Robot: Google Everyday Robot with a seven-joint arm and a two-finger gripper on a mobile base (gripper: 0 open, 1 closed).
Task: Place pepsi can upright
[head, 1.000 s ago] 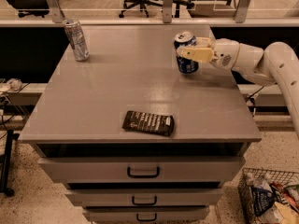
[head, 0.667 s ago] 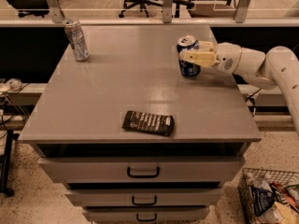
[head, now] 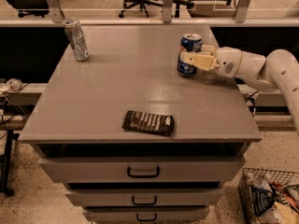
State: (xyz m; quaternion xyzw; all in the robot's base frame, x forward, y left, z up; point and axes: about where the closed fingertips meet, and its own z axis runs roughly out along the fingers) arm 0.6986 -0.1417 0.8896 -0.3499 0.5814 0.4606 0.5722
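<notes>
**Supervisor:** Status of the placement?

**Operator:** From my station, the pepsi can [head: 186,69] stands upright, silver top up, on the right rear part of the table [head: 117,83]. Its base looks to meet the surface, though I cannot confirm that it carries its own weight. The gripper [head: 191,53] reaches in from the right at mid-height of the can, its jaws opening around the can body, one finger across the front and one behind. I judge the uprighting done. What is left is backing off without tipping it.

**Supervisor:** Edges?

**Operator:** The can sits closer to the right edge and the back edge than to the front, but it is not on either lip, with bare top showing on all sides of its base. The arm [head: 275,69] overhangs the right edge, and a wire basket [head: 261,172] sits on the floor below that side, well apart.

**Supervisor:** Room to withdraw?

**Operator:** Ample, in my reading. The silver can [head: 77,40] stands at the far left rear corner and the black packet [head: 148,122] lies flat near the front edge, both well apart from the gripper. Nothing lies between the gripper and the right edge, so I would pull straight back that way. The drawers [head: 142,171] below are closed and play no part. My one concern is a finger dragging the can on opening, since it is light and stands near the edge
</notes>
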